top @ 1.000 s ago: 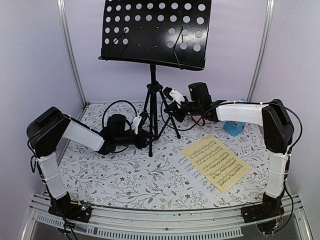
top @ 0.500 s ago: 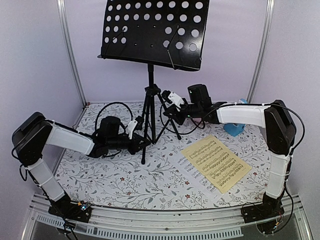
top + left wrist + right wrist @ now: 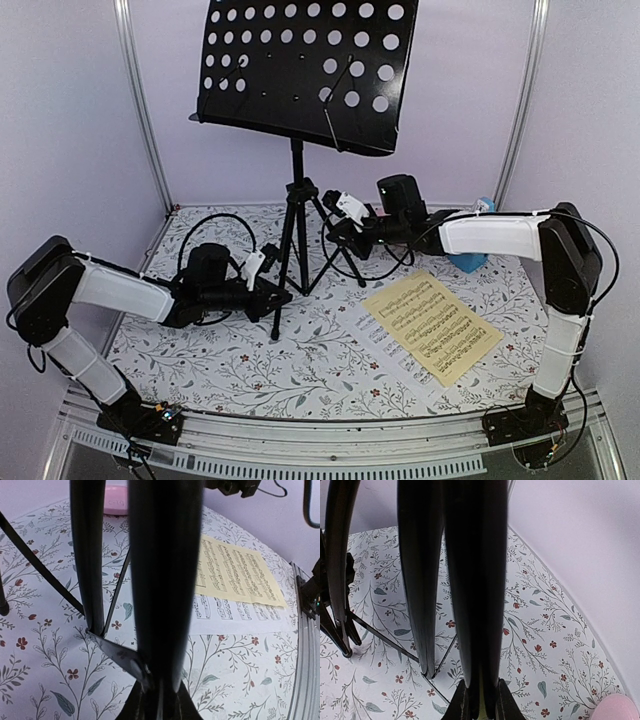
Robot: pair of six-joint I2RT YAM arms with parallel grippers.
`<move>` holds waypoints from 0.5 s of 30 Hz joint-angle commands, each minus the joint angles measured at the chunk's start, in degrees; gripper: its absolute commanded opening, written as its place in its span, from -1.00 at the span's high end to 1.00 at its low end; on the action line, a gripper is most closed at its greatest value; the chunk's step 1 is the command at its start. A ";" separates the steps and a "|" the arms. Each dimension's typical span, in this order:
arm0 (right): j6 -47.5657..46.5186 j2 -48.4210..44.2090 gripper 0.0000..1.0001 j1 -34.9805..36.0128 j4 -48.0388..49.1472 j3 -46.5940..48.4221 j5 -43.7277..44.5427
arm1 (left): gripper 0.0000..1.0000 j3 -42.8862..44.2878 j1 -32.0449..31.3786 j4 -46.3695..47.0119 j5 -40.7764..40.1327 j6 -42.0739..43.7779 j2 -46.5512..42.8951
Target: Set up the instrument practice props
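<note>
The black perforated music stand (image 3: 305,70) rises on its tripod (image 3: 296,215) at the back middle of the table. My left gripper (image 3: 272,294) is shut on the tripod's front-left leg (image 3: 165,580), low near the floral mat. My right gripper (image 3: 342,226) is shut on the right-hand leg (image 3: 475,580). The pale-yellow sheet (image 3: 432,326) lies front right, on top of the white sheet (image 3: 384,337); both also show in the left wrist view, yellow sheet (image 3: 235,570) over white sheet (image 3: 235,616). The blue metronome (image 3: 468,262) stands partly hidden behind my right forearm.
A pink round plate (image 3: 116,497) sits at the far edge of the mat and shows again as a pink plate (image 3: 617,707) at a corner of the right wrist view. Cables (image 3: 222,222) loop beside the tripod. Metal frame posts (image 3: 140,110) and walls close in the back and sides.
My left gripper has closed on the tripod leg and drawn back to the left and nearer. The leg's foot has swung out toward the front and the stand has shifted slightly left.
</note>
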 commanded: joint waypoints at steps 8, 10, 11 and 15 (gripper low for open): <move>2.61 -6.27 -0.17 -1.08 -0.23 -3.69 -1.30 | 1.00 -0.49 -0.61 -5.02 -1.35 -3.62 1.50; 3.14 -8.14 -0.43 -1.05 0.77 -5.44 -1.18 | 1.00 -0.23 -0.60 -5.07 -1.46 -3.36 1.69; 3.24 -9.10 -0.51 -1.12 1.02 -6.25 -1.08 | 1.00 0.02 -0.62 -5.18 -1.34 -3.00 1.80; 2.73 -12.28 -0.61 -1.13 0.65 -9.58 -1.66 | 1.00 0.91 -0.69 -5.92 -1.38 -2.02 1.99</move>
